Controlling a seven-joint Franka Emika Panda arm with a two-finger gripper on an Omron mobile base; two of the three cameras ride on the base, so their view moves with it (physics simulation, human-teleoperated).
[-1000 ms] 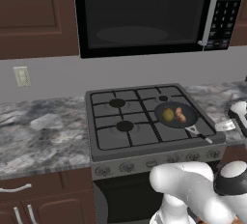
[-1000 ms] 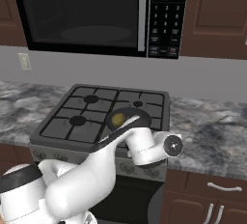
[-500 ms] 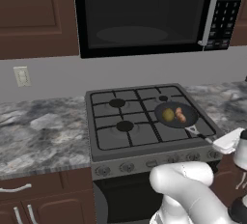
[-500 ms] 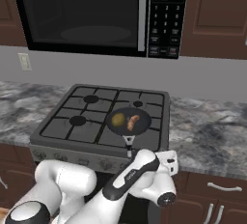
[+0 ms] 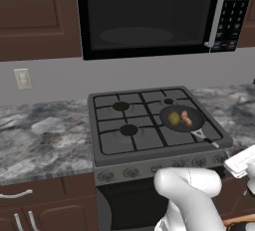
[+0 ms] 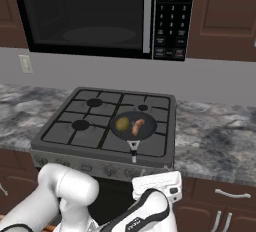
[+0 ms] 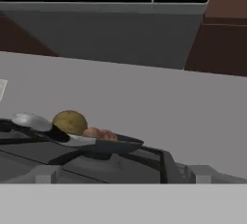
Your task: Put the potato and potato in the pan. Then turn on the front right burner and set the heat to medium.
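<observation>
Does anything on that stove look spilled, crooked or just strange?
Nothing stands out. The small dark frying pan sits flat on the front right burner, its handle pointing over the stove's front edge, with the round olive-yellow potato and orange-brown potato inside.

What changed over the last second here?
The arm dropped from over the stove to below its front edge, nothing held. The pan stayed on the front right burner with both potatoes inside.
</observation>
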